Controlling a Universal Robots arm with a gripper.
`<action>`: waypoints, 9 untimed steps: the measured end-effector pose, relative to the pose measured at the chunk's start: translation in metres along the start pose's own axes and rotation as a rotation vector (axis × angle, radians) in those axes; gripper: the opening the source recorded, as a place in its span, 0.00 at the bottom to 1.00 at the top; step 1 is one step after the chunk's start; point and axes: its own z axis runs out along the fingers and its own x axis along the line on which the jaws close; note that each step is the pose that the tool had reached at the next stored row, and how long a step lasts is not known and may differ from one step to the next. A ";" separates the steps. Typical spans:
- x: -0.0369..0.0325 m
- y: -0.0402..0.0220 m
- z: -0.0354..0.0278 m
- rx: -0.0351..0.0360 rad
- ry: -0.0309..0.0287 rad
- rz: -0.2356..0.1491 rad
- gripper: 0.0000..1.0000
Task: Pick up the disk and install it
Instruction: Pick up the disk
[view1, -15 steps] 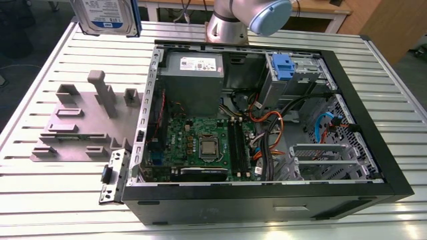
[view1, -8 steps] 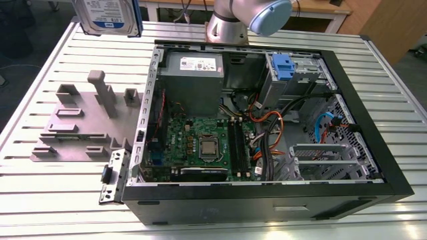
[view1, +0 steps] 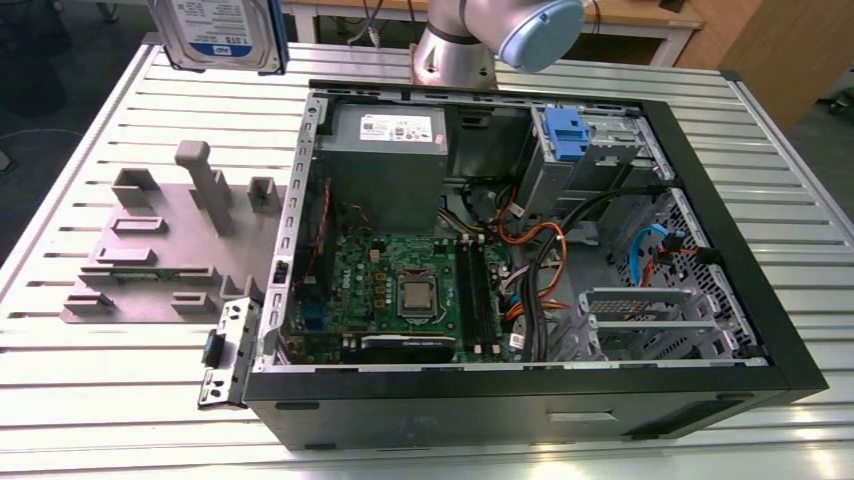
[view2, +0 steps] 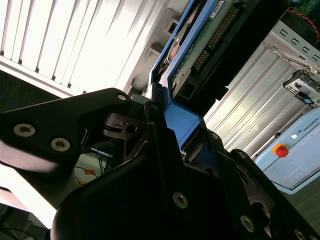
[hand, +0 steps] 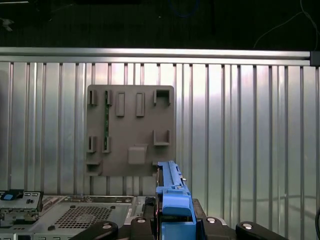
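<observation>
The disk (view1: 218, 30), silver-grey with a white-and-blue label and blue side rails, hangs high above the table's far corner at the exterior view's left. In the second wrist view the disk (view2: 210, 35) shows its circuit-board underside, and my gripper (view2: 175, 120) is shut on its blue rail. In the first wrist view the disk (hand: 172, 197) stands edge-on between the black fingers of my gripper (hand: 175, 222). Far below lies the open computer case (view1: 747, 250).
A grey fixture plate (view1: 160, 250) with upright holders lies on the slatted table beside the case, also seen from above in the first wrist view as the fixture plate (hand: 130, 130). Inside the case are a grey power supply box (view1: 387, 140), a bare blue clip (view1: 566, 135) and loose cables (view1: 534, 240). The arm's base (view1: 461, 45) stands behind the case.
</observation>
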 end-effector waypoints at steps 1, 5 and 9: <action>0.0000 -0.0004 0.0000 0.0000 0.0000 0.000 0.36; 0.0000 -0.0020 0.0000 0.0000 0.0000 0.000 0.36; 0.0000 -0.0036 0.0000 -0.0001 0.0000 0.000 0.36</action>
